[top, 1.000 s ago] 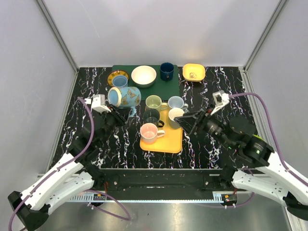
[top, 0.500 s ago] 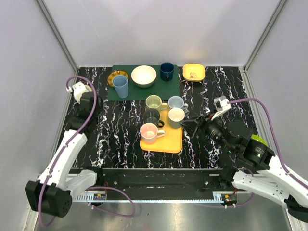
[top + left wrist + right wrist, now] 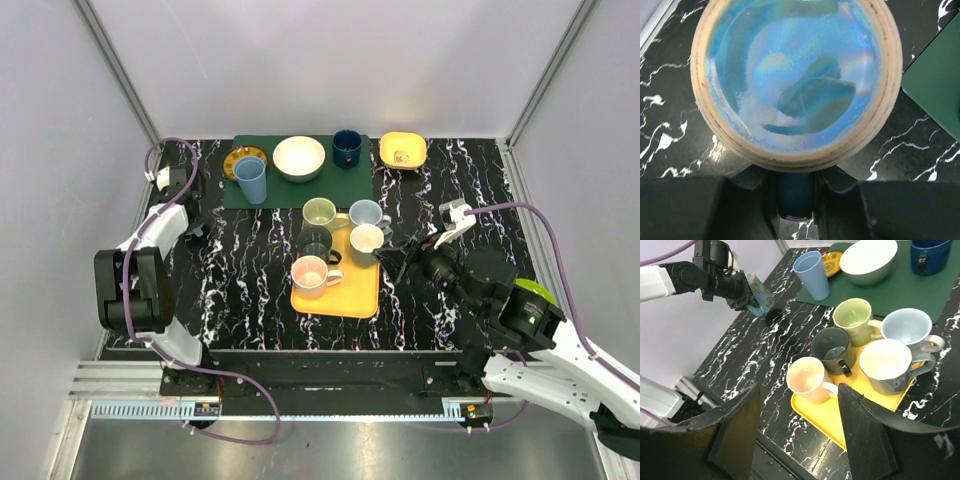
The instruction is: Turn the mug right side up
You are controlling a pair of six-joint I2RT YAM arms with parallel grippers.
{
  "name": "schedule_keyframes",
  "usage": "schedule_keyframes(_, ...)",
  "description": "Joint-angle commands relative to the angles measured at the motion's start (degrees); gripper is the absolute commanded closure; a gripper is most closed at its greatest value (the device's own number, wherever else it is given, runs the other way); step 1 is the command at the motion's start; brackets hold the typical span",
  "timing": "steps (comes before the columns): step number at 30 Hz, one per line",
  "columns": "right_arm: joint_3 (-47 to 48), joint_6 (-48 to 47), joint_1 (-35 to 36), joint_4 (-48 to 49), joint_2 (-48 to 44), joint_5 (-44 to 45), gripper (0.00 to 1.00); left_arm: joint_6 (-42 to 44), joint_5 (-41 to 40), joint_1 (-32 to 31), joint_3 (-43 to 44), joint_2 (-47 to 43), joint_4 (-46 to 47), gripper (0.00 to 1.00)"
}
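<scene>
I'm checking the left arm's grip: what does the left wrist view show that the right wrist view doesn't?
Left wrist only: the blue mug close up, an iridescent face inside a tan rim, its handle pinched in the left gripper. Right wrist only: the loaded yellow tray, blue tumbler, white bowl. Both: that mug, the green mat, the marbled table.

The black table (image 3: 250, 290) has a green mat (image 3: 345, 185) at the far side, a yellow tray (image 3: 352, 296) in the middle and a yellow bowl (image 3: 402, 150) far right.
</scene>
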Motion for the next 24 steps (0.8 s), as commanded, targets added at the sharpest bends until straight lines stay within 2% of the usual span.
schedule_keyframes(1, -0.09, -2.76, -0.12, 1.46, 0.98, 4.07, 0.32, 3.1, -0.08, 0.34, 9.99, 3.51, 9.28, 1.0)
schedule_keyframes(9, -0.09, -4.96, -0.12, 2.42, 4.49, 5.74, 0.32, 4.68, 0.61, 0.25, 15.02, 12.65, 9.11, 1.0)
schedule_keyframes(22, 0.61, -5.22, -0.12, 3.39, 7.49, 6.09, 0.31, 7.49, 0.96, -0.46, 17.39, 17.76, 5.68, 1.0)
schedule_keyframes(24, 0.61, -4.87, -0.12, 3.3, 7.48, 6.18, 0.3, 7.32, 0.97, -0.46, 17.48, 17.5, 4.54, 0.94)
